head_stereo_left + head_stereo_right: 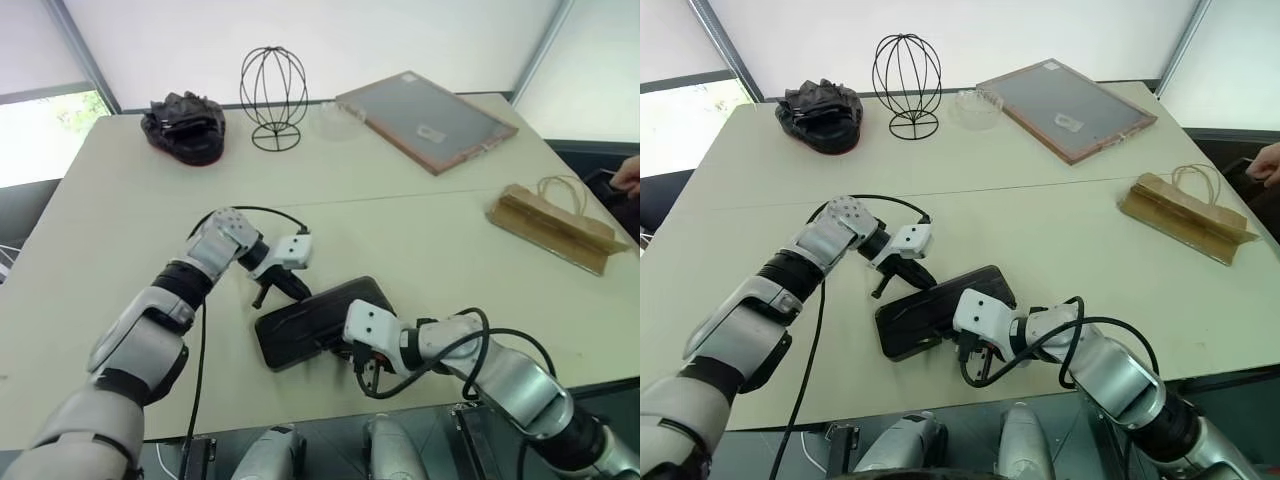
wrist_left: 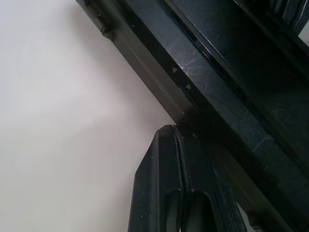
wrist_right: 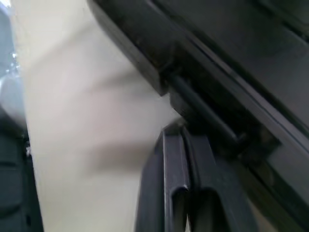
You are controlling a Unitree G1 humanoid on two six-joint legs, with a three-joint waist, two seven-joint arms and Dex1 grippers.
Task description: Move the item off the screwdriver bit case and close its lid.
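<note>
Screwdriver bit case [image 1: 318, 322] lies closed on the beige table [image 1: 420, 240], near the front edge, black shell up, lid [image 1: 940, 305] down flat on it. Left gripper [image 1: 290, 286] at the case's far edge, fingers pressed together, nothing held, tips touching the case edge in the left wrist view. Right gripper [image 1: 363, 366] at the case's near edge, fingers also together and empty, tips against the case rim in the right wrist view. Brown kraft paper bag [image 1: 553, 226] with twine handles lies well apart on the right side of the table, off the case. Far side: lumpy black object [image 1: 184, 126] at left, wire head-shaped stand [image 1: 273, 98] beside it, wood-framed grey board [image 1: 425, 119] at right. A person's hand [image 1: 628, 176] at the right edge, near the bag.
</note>
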